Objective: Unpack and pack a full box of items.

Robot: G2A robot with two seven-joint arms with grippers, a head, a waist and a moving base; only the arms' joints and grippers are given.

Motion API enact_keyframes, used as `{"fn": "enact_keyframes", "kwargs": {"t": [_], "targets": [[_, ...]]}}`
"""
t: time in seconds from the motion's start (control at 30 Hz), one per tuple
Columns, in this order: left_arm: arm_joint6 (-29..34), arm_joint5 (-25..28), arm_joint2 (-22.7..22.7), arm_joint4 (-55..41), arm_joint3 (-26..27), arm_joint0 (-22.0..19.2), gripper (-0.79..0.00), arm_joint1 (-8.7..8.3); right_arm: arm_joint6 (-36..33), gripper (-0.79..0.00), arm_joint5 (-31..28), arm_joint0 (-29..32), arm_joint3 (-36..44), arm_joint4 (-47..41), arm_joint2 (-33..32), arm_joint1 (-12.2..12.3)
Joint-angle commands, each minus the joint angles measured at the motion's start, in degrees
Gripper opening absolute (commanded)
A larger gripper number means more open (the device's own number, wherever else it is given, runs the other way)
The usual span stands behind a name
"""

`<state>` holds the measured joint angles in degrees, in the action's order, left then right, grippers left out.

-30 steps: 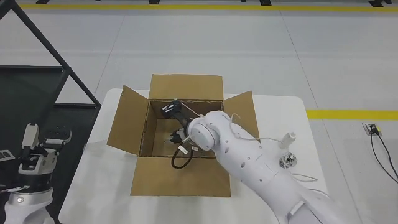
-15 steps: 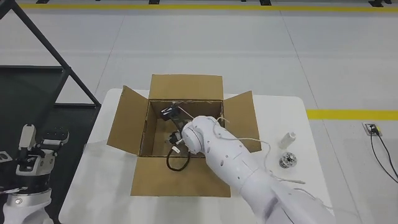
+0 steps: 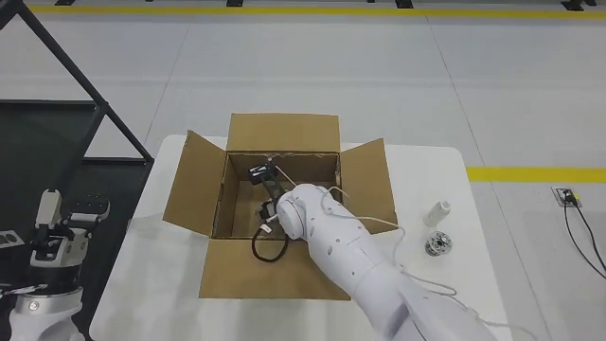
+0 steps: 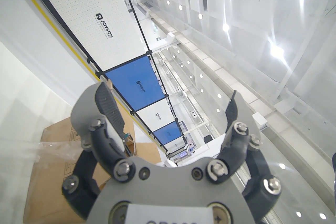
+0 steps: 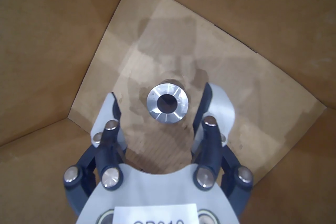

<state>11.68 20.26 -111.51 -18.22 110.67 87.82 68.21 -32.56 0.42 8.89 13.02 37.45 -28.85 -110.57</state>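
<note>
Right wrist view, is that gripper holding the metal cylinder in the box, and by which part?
Nothing is held. The right gripper has its jaws open on either side of the metal cylinder standing on the cardboard box floor, with a gap on each side.

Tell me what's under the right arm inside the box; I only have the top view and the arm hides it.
Observer: A silver metal ring with a central hole lies on the box floor.
Operator: Has the right gripper got it?
Observer: No. The right gripper is open, with one finger on each side of the ring, and neither is touching it.
Operator: And the left gripper?
Observer: The left gripper is open and empty, pointing up at the ceiling.
</note>
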Motion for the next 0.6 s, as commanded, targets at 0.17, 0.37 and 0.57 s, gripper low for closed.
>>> {"fn": "enact_keyframes", "kwargs": {"t": [0.17,0.37,0.57], "targets": [[0.1,0.09,-0.13,0.03,0.1,0.07,0.0,0.1,1.18,-0.403,2.32,0.04,-1.62,0.49,-0.46,-0.81],[0.26,0.2,-0.36,0.07,0.09,0.13,0.0,0.18,0.57,-0.409,1.35,-0.04,-2.6,0.45,-1.04,-1.14],[0.32,0.2,-0.42,0.18,0.03,0.11,0.0,0.26,1.1,-0.785,0.14,-0.26,-2.95,0.4,-1.72,-1.22]]}}
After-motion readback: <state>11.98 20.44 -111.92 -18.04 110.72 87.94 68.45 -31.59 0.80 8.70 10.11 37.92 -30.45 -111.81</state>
